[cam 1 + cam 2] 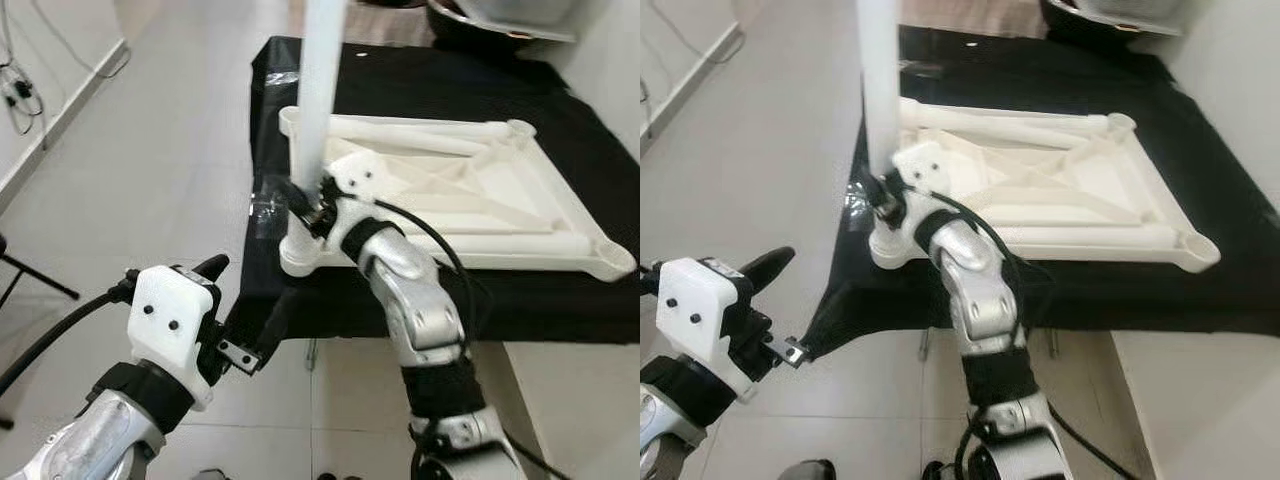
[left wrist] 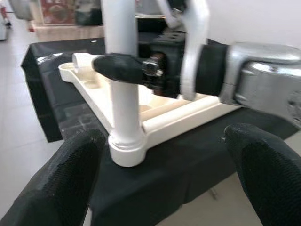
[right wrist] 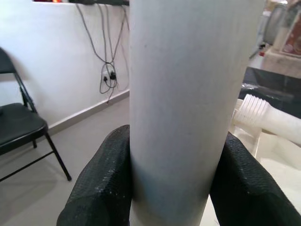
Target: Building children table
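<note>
Table leg (image 1: 318,90) (unmarked) in right pincer (image 1: 305,203)

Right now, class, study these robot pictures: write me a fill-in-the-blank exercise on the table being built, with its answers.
1. The right pincer is shut on the white ____, which stands upright in a corner socket.
2. The upside-down table top lies on a ____ cloth.
3. The left pincer is ____, holding nothing.
4. A folding ____ stands by the wall in the right wrist view.

Missing words: leg; black; open; chair
</note>
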Controlling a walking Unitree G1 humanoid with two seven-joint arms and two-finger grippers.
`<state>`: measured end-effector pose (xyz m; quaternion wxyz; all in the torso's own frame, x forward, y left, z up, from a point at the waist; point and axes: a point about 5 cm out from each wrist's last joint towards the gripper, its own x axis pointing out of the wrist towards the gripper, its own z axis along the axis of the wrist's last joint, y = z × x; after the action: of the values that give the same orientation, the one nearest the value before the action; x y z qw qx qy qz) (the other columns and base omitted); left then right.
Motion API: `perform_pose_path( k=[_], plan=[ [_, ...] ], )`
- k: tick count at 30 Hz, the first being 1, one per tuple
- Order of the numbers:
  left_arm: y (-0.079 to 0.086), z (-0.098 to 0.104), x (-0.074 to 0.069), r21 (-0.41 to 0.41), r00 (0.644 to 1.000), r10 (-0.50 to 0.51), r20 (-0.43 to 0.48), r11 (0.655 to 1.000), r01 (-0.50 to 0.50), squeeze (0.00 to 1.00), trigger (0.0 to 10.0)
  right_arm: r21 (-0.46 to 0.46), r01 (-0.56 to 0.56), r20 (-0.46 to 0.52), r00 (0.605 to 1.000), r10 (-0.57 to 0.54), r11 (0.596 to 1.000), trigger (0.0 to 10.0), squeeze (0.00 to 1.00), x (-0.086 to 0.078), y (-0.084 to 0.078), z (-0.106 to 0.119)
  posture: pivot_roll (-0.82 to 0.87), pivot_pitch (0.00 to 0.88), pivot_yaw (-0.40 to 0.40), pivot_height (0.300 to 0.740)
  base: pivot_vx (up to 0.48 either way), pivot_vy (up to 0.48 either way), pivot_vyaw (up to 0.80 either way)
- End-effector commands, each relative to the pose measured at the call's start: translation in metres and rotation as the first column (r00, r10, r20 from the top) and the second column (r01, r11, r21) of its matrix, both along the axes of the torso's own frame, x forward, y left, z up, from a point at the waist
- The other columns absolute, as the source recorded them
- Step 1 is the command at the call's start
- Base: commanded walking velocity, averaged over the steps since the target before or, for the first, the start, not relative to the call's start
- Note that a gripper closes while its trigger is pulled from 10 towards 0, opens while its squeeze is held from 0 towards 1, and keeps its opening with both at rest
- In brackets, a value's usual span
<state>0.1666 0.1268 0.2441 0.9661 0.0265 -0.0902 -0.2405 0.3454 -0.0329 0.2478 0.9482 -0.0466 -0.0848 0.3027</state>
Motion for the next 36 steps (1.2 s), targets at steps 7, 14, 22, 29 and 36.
perform_pose_path(
  k=[7, 14, 22, 29, 36],
  plan=[
    [-0.002, -0.002, -0.002, -0.006, 1.000, -0.010, -0.018, 1.000, 0.010, 0.00, 10.0, 0.161, -0.199, -0.116, 0.969, 0.219, 0.967, 10.0, 1.00, -0.006, 0.024, -0.008, 0.25, 0.260, -0.155, 0.740, 0.000, 0.000, 0.00],
    [-0.002, -0.001, -0.002, -0.016, 1.000, -0.002, -0.010, 1.000, 0.002, 0.00, 10.0, 0.091, -0.576, 0.041, 0.817, 0.575, 0.812, 10.0, 0.31, 0.000, -0.003, 0.020, 0.26, 0.285, -0.174, 0.740, 0.000, 0.000, 0.00],
    [0.000, -0.002, -0.003, -0.018, 1.000, 0.014, -0.016, 1.000, -0.014, 0.00, 10.0, 0.009, -0.713, 0.022, 0.702, 0.712, 0.702, 10.0, 0.00, 0.017, -0.016, 0.035, 0.29, 0.309, -0.186, 0.740, 0.000, 0.000, 0.00],
    [0.001, -0.004, -0.003, -0.015, 0.999, 0.026, -0.020, 1.000, -0.027, 0.00, 10.0, 0.067, -0.766, 0.062, 0.643, 0.763, 0.640, 0.0, 0.00, 0.022, -0.019, 0.054, 0.30, 0.317, -0.190, 0.740, 0.000, 0.000, 0.00],
    [0.001, -0.003, -0.003, -0.012, 0.999, 0.027, -0.019, 1.000, -0.027, 0.00, 10.0, -0.034, -0.814, 0.024, 0.579, 0.815, 0.580, 0.0, 0.00, 0.022, -0.039, 0.052, 0.29, 0.304, -0.178, 0.740, 0.000, 0.000, 0.00]
  ],
)
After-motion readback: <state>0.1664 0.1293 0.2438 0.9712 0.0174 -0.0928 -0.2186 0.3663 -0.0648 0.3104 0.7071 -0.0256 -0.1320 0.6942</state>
